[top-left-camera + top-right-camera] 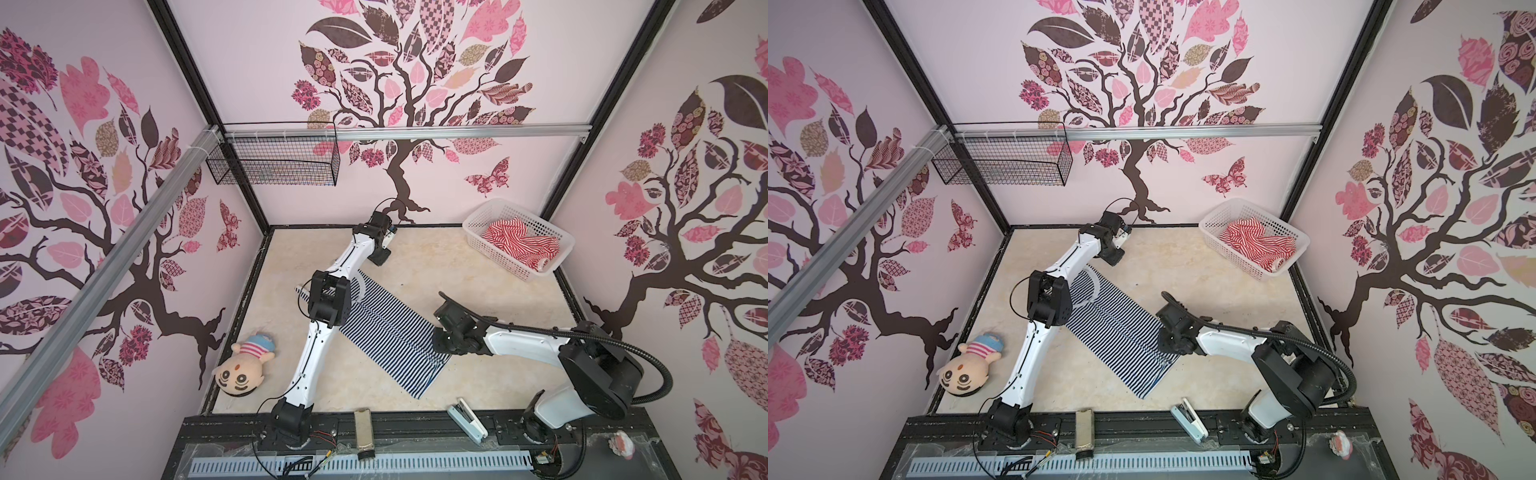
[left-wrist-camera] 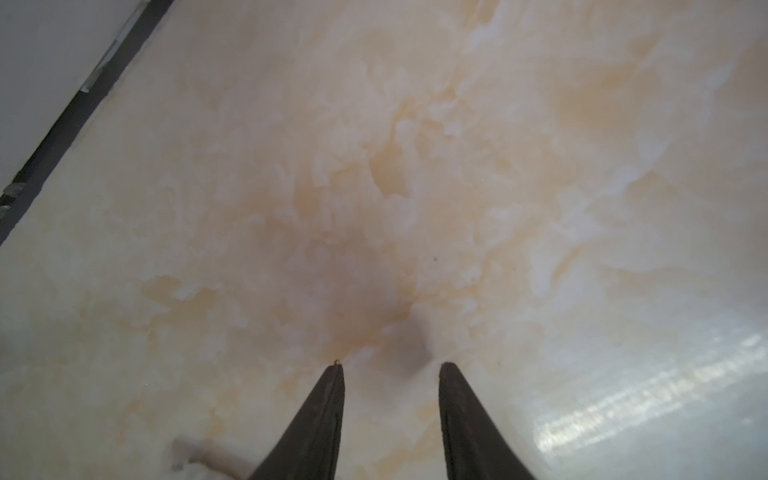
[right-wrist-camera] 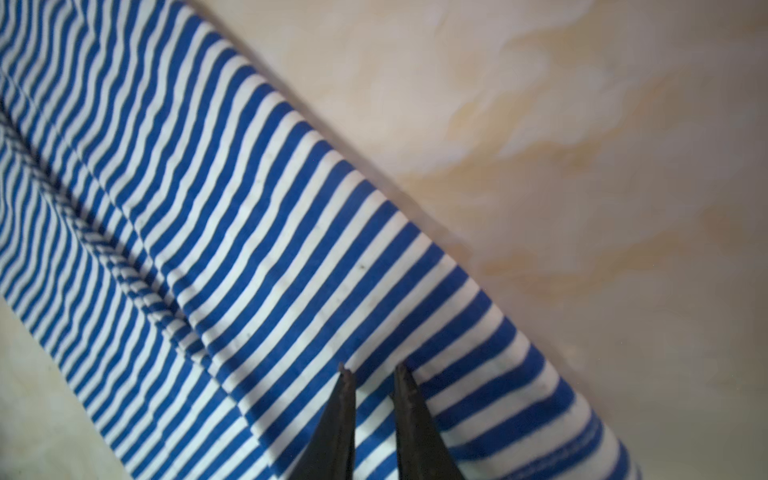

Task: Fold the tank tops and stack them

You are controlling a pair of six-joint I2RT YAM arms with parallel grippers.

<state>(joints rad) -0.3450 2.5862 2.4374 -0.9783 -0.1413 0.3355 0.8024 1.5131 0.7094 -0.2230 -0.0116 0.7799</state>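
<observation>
Closest to me, a stapler [image 1: 467, 420] lies on the front rail [image 1: 415, 424], and a plush doll [image 1: 245, 365] sprawls at the left side of the table [image 1: 457, 291]. Next comes the navy-and-white tank top [image 1: 386, 332] — folded lengthwise into a long strip, lying slantwise on the marbled top. At its near end the right gripper [image 3: 370, 370] is down on the stripes (fingers only a narrow slit apart), though whether they pinch any cloth I cannot tell. Farther back, the left gripper [image 2: 390, 365] hangs over bare table, fingers clearly parted — nothing between them. In the far right corner the red-and-white tank top [image 1: 519, 241] sits crumpled inside a white basket [image 1: 498, 259].
</observation>
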